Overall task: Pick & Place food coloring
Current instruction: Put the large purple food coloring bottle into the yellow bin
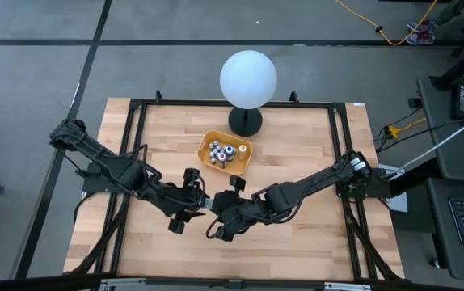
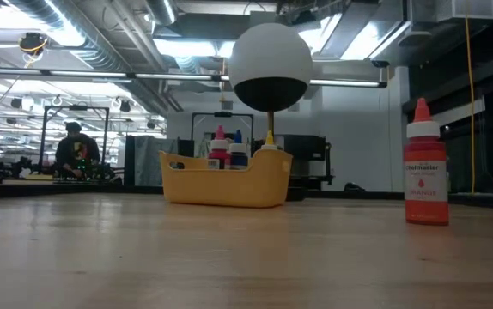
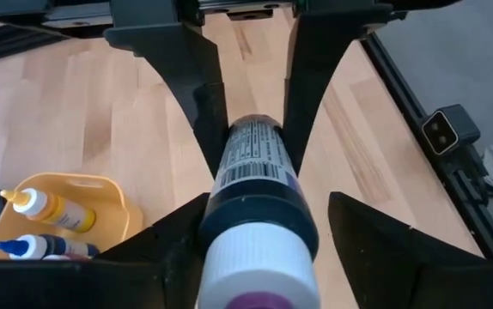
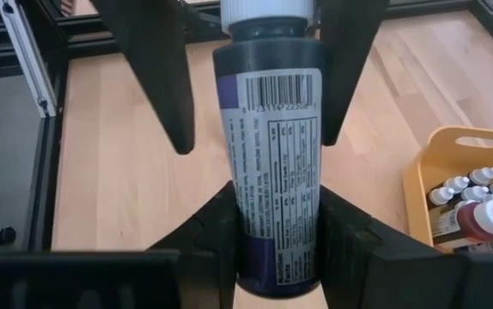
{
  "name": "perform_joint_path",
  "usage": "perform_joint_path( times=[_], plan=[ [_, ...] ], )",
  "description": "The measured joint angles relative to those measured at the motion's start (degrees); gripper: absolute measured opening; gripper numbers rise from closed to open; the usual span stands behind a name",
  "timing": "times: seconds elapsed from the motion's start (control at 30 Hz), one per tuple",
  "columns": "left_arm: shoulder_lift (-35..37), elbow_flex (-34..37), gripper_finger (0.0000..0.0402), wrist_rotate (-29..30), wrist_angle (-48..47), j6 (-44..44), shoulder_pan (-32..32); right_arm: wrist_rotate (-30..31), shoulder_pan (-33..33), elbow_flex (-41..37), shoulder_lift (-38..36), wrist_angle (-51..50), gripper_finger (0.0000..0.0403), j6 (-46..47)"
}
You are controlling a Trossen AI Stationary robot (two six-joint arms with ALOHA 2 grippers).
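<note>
A dark purple food coloring bottle point(image 4: 272, 129) with a white barcode label and a white cap point(image 3: 255, 257) hangs in the air between my two grippers, above the table's middle. My right gripper point(image 4: 276, 219) is shut on its base end. My left gripper point(image 3: 259, 227) is open, one finger on each side of the cap end. Gaps show beside the bottle, and I cannot tell whether a finger touches it. Several small bottles stand in the yellow tray point(image 1: 244, 162). One orange bottle point(image 2: 425, 167) stands upright on the table by itself. My right gripper pinches the bottle's lower body point(image 4: 272, 249) between its two fingers point(image 4: 208, 236), near the base. It comes from the table's right, slanting downward, and the fingers lie along the bottle. The bottle is lifted clear of the table, its cap pointing away toward my left gripper.
A big white globe point(image 1: 248, 77) on a black base stands at the far middle, just behind the tray. Black frame rails point(image 1: 341, 162) run along the table's edges. Bare wood lies to the near left and near right of the arms.
</note>
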State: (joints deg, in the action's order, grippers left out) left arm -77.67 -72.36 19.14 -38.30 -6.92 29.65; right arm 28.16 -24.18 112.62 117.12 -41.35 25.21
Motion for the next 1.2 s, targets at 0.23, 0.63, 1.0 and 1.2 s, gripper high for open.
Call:
perform_joint_path(
  times=[0.23, 0.63, 1.0, 1.2],
  plan=[
    [1.5, 0.0, 0.02, 2.1, -0.4, -1.0, 0.2, 0.2, 0.3, 0.1, 0.0, -0.3, 0.0118, -0.4],
    [6.0, -2.0, 0.0198, 3.5, -6.8, -1.9, 0.7, 0.6, 0.5, 0.0, 0.0, -2.0, 0.0118, -0.1],
    [5.1, -1.0, 0.0198, 5.1, -6.5, -0.3, 0.8, 0.5, 0.5, 0.0, 0.0, -1.8, 0.0118, -0.1],
    [5.1, -1.0, 0.0188, 4.5, -6.5, 0.1, 0.8, 0.7, 0.5, 0.0, 0.0, -1.8, 0.0118, -0.1]
  ],
)
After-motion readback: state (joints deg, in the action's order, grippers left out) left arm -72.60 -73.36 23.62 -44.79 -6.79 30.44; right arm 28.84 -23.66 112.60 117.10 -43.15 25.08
